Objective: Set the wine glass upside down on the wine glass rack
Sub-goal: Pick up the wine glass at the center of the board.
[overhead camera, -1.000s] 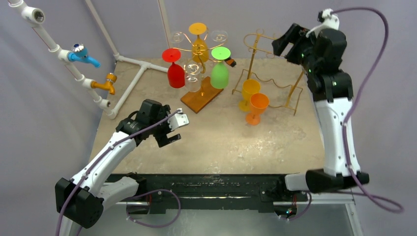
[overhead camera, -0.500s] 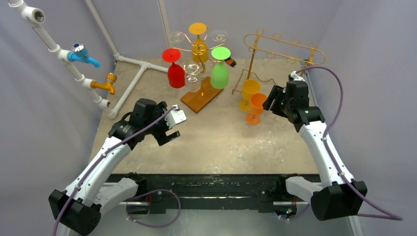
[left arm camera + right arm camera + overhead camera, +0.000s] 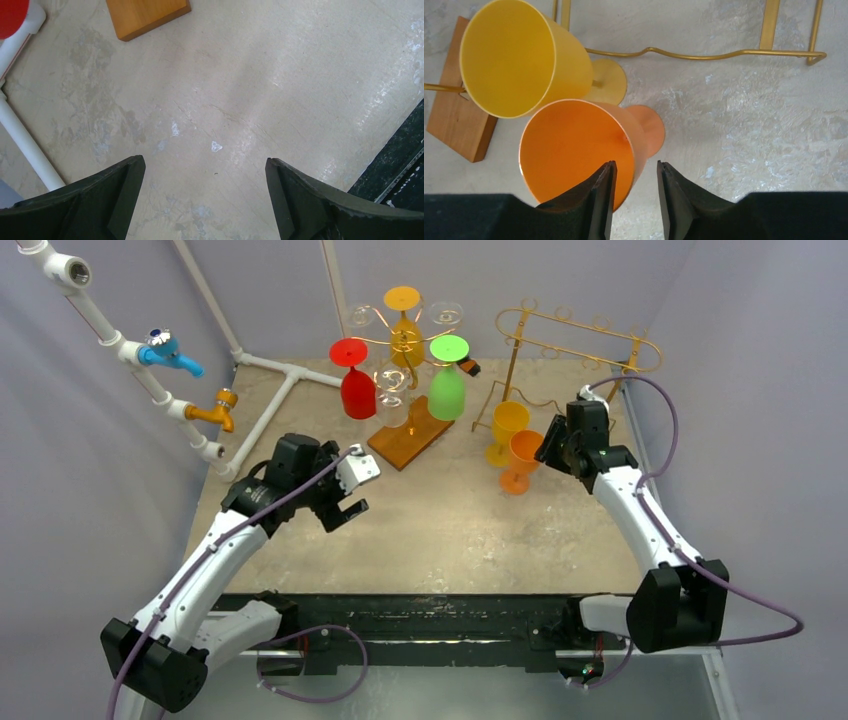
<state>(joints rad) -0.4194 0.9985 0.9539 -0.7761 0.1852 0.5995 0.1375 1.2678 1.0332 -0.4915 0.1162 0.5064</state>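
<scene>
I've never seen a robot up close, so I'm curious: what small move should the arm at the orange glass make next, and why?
Probably squeeze the right gripper shut. Its fingers straddle the rim of the orange glass, one inside, one outside, visibly apart, so the glass isn't gripped yet.

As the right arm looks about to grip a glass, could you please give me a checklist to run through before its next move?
1. Right gripper straddles the rim of the orange wine glass, one finger inside and one outside: ok.
2. Jaws clamped on that rim: not ok, a gap shows on each side of the wall.
3. Yellow wine glass free of the fingers: ok, though it stands close beside the orange one.
4. Free place on the gold wire rack: ok, the top view shows nothing hanging from its upper rail.
5. Left gripper out of the way: ok, open and well away from both glasses.
</scene>
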